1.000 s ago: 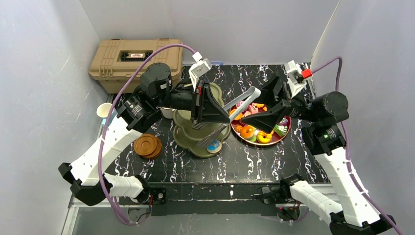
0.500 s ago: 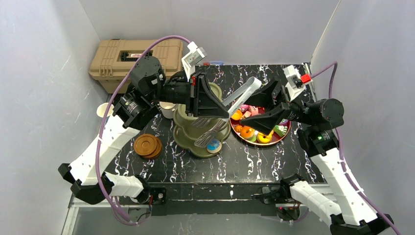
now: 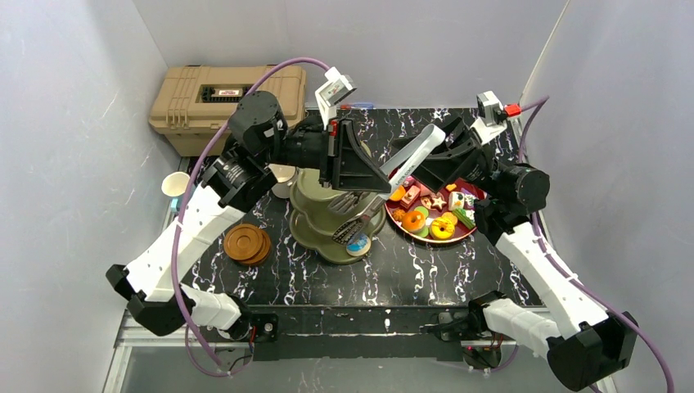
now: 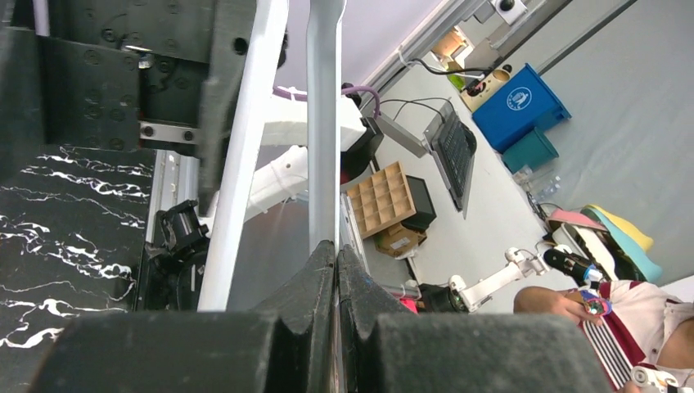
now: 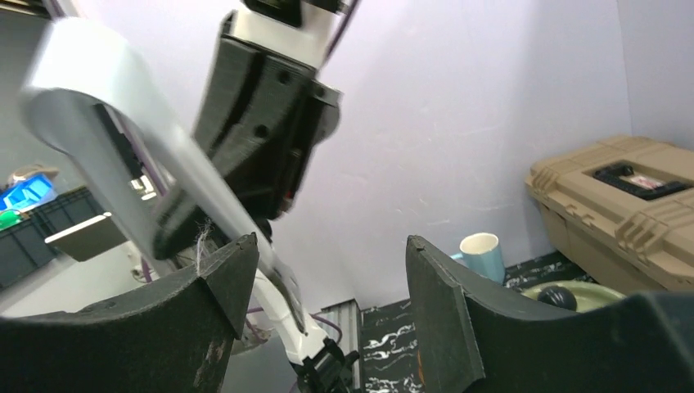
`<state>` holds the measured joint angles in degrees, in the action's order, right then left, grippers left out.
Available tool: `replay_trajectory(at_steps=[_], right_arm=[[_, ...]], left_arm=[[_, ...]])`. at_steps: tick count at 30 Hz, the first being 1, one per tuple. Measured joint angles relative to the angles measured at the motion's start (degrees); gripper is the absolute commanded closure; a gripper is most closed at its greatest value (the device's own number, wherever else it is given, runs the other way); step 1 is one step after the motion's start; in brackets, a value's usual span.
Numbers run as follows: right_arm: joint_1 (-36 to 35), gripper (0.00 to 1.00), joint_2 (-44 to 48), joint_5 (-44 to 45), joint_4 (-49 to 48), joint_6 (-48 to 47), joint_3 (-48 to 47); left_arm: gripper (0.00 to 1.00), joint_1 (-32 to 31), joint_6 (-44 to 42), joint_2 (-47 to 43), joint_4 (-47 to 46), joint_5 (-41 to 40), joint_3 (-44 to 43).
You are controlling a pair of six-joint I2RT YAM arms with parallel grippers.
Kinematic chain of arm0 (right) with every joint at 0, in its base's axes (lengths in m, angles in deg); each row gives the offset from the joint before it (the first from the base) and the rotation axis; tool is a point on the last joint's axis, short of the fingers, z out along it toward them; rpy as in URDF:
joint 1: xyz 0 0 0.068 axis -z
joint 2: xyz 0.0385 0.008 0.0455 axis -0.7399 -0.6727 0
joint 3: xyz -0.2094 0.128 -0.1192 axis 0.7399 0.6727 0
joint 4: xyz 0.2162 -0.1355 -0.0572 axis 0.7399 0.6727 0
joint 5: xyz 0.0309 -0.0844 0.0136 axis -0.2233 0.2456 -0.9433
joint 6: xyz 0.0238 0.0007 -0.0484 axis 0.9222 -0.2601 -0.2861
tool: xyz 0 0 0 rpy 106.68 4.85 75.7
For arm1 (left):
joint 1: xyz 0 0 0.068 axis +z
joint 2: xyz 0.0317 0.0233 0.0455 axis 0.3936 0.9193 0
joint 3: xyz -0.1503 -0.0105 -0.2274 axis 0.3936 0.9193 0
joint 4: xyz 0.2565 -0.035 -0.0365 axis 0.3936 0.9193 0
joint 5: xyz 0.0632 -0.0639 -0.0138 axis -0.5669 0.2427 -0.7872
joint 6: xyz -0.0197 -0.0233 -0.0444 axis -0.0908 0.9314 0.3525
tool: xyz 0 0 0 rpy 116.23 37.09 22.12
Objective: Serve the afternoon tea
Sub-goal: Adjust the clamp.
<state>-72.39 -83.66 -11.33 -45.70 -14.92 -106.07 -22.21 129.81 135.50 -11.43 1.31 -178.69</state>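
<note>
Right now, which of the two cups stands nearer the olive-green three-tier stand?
The plain white mug, right beside the olive-green stand; the white-and-blue cup sits apart, farther left.

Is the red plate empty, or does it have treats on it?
It has treats: many colourful toy pastries lie on the dark-red plate.

From above, the left gripper (image 3: pixel 383 187) covers the stand's (image 3: pixel 326 239) top tier, and its arm hides a small part of the mug (image 3: pixel 283 174) left of the stand. Right of the stand, the pastries (image 3: pixel 430 214) are easy to tell apart. In the right wrist view the tongs (image 5: pixel 164 143) are blurred, and the stand shows only its knob (image 5: pixel 559 296) and a strip of rim. The left wrist view cuts the tongs off at its top edge.
</note>
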Motion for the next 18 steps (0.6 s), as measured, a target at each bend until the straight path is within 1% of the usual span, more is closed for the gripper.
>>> replay_trajectory(at_steps=[3, 11, 18], right_arm=[[-0.52, 0.26, -0.04, 0.33, -2.23, 0.72, -0.31], [-0.55, 0.25, -0.02, 0.17, -0.92, -0.31, -0.70], [-0.87, 0.21, 1.31, -3.04, 4.76, -4.26, -2.60]], left_arm=[[1.00, 0.15, 0.87, 1.36, -0.59, 0.57, -0.02], [1.00, 0.94, 2.67, 3.04, -2.34, 1.77, -1.33], [1.00, 1.81, 2.99, 4.46, -2.38, 1.29, -1.62]])
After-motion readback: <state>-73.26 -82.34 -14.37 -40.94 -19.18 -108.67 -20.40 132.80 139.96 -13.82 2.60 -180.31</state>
